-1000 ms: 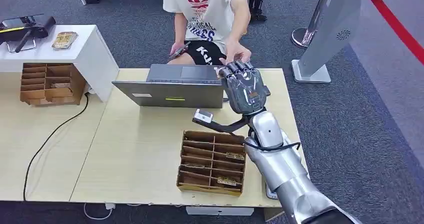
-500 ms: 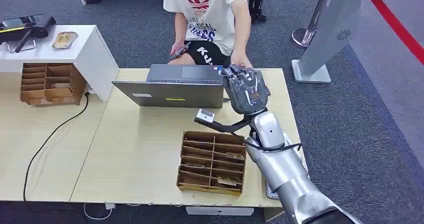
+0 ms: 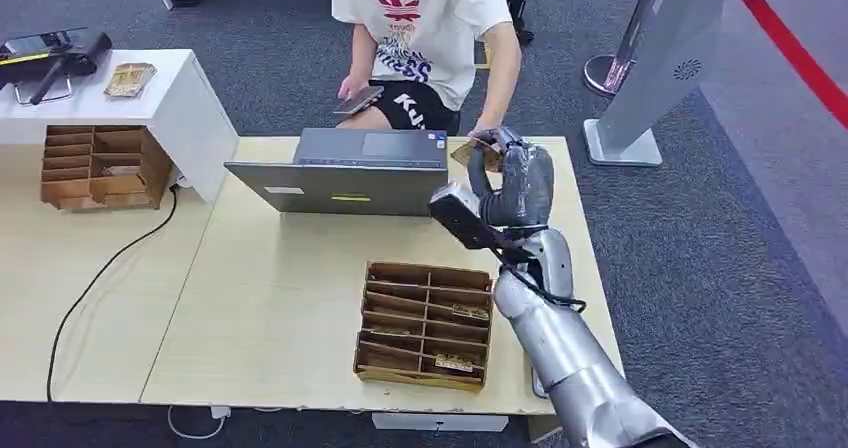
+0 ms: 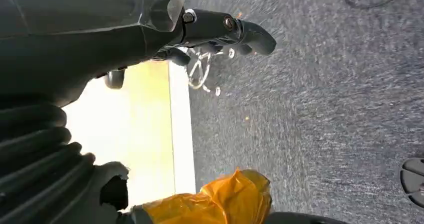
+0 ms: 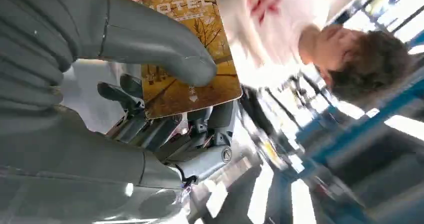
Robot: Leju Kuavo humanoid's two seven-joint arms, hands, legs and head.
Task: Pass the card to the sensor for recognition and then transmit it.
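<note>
Nearest in the head view, the cardboard organiser (image 3: pixel 425 323) sits on the table (image 3: pixel 270 308), well short of the fingers and off to their left. The right hand (image 3: pixel 510 176) is raised above the table's far edge, and the right wrist view shows it holding the card (image 5: pixel 190 54): the thick thumb (image 5: pixel 165 49) presses flat on the printed face while darker fingers (image 5: pixel 130 96) back it from behind. The card juts out past the fingers (image 3: pixel 472 152), with most of its far end free.

It looks thin, light and stiff, with a glossy face that may slide under a loose pinch. A hold on the two flat faces near one end suits it best, leaving the other end clear for the sensor or for someone to take. Squeezing its edges would likely bow it or flick it out.

Just beyond the fingertips, a person's hand (image 3: pixel 487 131) reaches toward the card; whether it touches cannot be told. The laptop (image 3: pixel 345 173) lies left of the fingers.

The left hand (image 4: pixel 220 29) hangs over grey carpet, its fingers curled with nothing in them.
</note>
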